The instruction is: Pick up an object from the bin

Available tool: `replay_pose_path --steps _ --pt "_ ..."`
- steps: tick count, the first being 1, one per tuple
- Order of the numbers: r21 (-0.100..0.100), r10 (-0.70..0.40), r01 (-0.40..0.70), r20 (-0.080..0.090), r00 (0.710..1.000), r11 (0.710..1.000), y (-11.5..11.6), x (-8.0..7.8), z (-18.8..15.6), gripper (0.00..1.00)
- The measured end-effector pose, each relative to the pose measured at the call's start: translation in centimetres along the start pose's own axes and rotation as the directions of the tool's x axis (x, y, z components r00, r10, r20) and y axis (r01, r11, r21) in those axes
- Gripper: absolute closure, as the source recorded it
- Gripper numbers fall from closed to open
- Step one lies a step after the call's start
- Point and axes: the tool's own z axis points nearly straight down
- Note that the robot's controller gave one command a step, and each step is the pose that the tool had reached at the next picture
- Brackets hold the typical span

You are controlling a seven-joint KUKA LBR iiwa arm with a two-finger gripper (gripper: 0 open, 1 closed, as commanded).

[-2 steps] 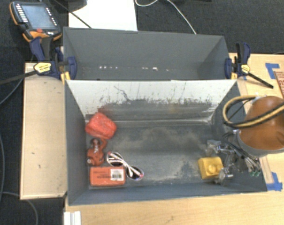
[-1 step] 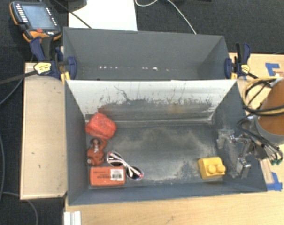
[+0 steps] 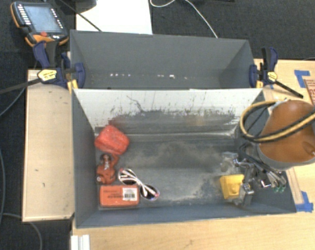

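A small yellow block (image 3: 230,186) lies on the bin floor near the front right corner. My gripper (image 3: 245,180) is low in that corner, right beside the yellow block, on its right and upper side. Its metal parts touch or overlap the block's edge. Whether the block sits between them is hidden by the wrist above.
At the left of the bin lie a crumpled red lump (image 3: 112,139), a small brown-orange figure (image 3: 105,170), white-framed sunglasses (image 3: 137,183) and an orange box with a white label (image 3: 118,195). The arm's orange cover and looped cable hang over the right wall.
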Motion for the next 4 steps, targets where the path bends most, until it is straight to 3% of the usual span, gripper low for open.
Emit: replay_pose_path --steps 1,2,4 --pt "0.01 -0.408 0.408 0.013 0.913 0.913 -2.9 0.3 2.8 0.0" --pt "-0.001 0.04 -0.04 0.001 0.999 0.999 -0.2 -0.3 2.9 1.0" --pt "-0.001 0.04 -0.04 0.002 0.999 0.999 -0.2 -0.3 2.7 1.0"
